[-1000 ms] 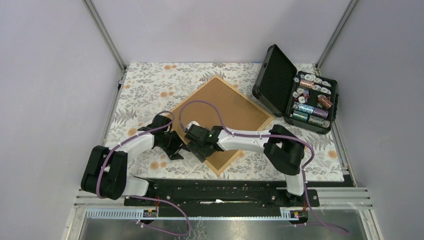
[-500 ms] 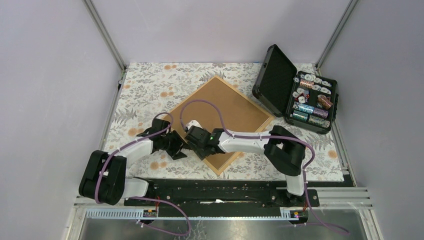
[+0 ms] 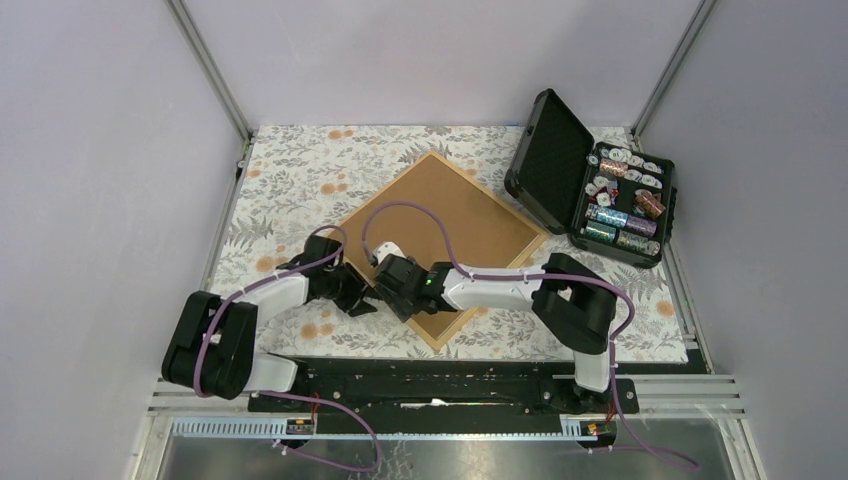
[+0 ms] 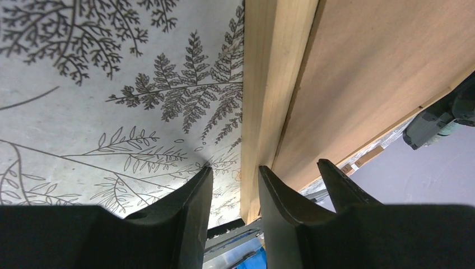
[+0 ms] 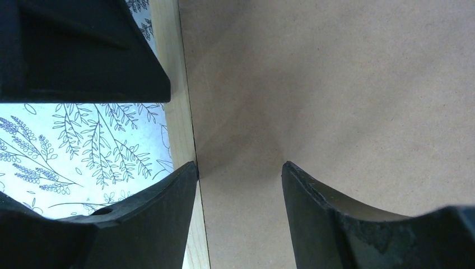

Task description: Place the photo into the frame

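Note:
The frame [image 3: 540, 240] lies flat as a diamond on the patterned cloth, a plain brown backing board [image 3: 455, 210] filling it. The photo is hidden. My left gripper [image 3: 366, 299] is at the frame's near-left side. In the left wrist view it [image 4: 232, 171] is open, one fingertip [image 4: 274, 188] over the pale wood moulding [image 4: 274, 73], the other over the cloth. My right gripper [image 3: 388, 290] faces it from the board side. In the right wrist view it [image 5: 238, 165] is open over the backing board [image 5: 336, 84], its left fingertip [image 5: 179, 182] at the seam with the moulding [image 5: 176, 117].
An open black hard case [image 3: 548, 160] with several shiny rolls [image 3: 625, 200] stands at the back right, close to the frame's right corner. The two grippers are nearly touching; the left one's body [image 5: 84, 50] fills the right wrist view's top left. Metal rails edge the table.
The left gripper's jaws have narrowed and it has edged closer to the frame's side. The right gripper has shifted slightly along that side. Frame and board have not moved.

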Robot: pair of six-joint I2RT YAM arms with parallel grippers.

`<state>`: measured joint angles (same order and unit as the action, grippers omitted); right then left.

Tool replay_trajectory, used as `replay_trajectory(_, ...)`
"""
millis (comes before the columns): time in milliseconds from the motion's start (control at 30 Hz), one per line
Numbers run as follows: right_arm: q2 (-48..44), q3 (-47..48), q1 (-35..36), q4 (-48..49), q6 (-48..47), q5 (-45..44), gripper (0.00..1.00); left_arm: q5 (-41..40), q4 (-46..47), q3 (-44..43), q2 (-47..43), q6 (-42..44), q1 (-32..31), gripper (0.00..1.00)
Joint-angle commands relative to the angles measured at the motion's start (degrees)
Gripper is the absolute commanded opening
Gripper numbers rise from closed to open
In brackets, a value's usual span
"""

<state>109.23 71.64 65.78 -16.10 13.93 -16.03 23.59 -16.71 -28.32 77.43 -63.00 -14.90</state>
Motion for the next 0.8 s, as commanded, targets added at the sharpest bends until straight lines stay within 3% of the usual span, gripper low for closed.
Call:
replay_trajectory(0,-0.6,-1.4,1.1,2.0,-2.4,-2.7,0.65,-11.8,-6.4,2.4,5.3,-0.1,-0.2,0.43)
replay_trajectory(133,0.5,-1.8,1.5,1.6,-3.6,-6.2,0.65,-11.7,-6.0,2.4,8.6,-0.6,-0.2,0.43)
replay_trajectory(333,-0.5,-1.2,1.9,-2.6,-2.4,-22.5,0.62,-15.4,-9.4,1.1,9.6,-2.0,-0.5,0.38)
replay_trajectory(633,-5.5,-0.8,1.9,-2.1,-3.5,-28.4,0.63,-16.6,-10.3,0.0,10.9,-3.3,-1.4,0.29)
replay_trajectory(700,-6.9,-1.4,2.0,-1.2,-5.7,-24.1,0.65,-16.6,-10.4,-0.1,11.3,-3.3,-1.4,0.28)
replay_trajectory(767,-9.1,-3.9,2.0,2.1,-8.7,-13.3,0.79,-16.5,-9.8,-0.4,12.1,-2.2,-1.4,0.28)
